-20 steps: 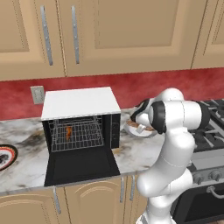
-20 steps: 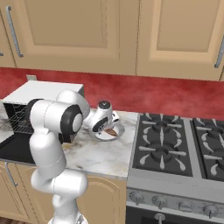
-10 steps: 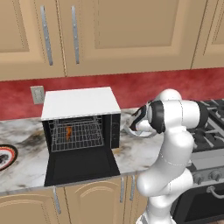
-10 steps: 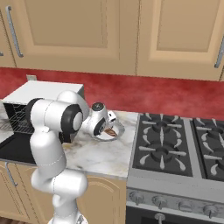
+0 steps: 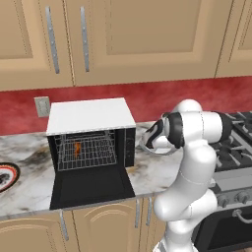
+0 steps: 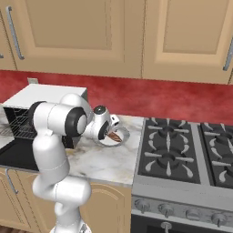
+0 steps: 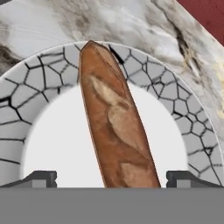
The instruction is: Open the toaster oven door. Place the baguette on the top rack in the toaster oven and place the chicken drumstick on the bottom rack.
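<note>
While hovering over the white plate with a grey crackle rim (image 7: 39, 78), end effector (image 7: 111, 178) spread wide, straddling the long orange-brown baguette (image 7: 114, 122) lying between its tips, ready to close; black toaster oven door (image 5: 91, 186) already dropped open well to one side.

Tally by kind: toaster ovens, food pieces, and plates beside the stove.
Toaster ovens: 1, the toaster oven.
Food pieces: 2, the chicken drumstick inside it and the baguette on the plate.
Plates: 1, the mosaic-rimmed plate.
Total: 4.
</note>
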Motion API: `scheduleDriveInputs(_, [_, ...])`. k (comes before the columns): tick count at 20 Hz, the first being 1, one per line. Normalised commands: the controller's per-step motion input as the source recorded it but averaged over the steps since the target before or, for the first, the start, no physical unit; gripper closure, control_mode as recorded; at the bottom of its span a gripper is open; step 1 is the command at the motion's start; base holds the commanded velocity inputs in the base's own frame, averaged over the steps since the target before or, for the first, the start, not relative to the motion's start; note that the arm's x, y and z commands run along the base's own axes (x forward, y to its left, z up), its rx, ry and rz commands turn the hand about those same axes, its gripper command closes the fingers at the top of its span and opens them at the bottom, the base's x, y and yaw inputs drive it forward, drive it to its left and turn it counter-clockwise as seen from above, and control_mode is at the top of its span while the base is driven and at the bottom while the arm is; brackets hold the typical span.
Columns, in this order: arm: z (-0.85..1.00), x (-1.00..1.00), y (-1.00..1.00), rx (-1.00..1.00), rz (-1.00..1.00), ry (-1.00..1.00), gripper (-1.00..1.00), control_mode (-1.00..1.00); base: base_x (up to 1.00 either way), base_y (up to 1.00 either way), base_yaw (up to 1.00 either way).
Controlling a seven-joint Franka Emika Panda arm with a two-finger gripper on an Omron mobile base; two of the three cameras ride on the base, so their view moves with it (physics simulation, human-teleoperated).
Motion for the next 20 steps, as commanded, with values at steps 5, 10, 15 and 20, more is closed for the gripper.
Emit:
scheduleDriveInputs(5, [-0.24,0.0,0.0,0.0,0.02,0.0,-1.0,-1.0,0.0,0.0,0.0])
scheduleDriveInputs(10, [-0.26,0.0,-0.13,0.0,0.03,0.0,-1.0,-1.0,0.0,0.0,0.0])
scheduleDriveInputs(15, [-0.04,0.0,-0.31,0.0,0.04,0.0,-1.0,-1.0,0.0,0.0,0.0])
scheduleDriveInputs(20, [-0.27,0.0,-0.19,0.0,0.03,0.01,-1.0,-1.0,0.0,0.0,0.0])
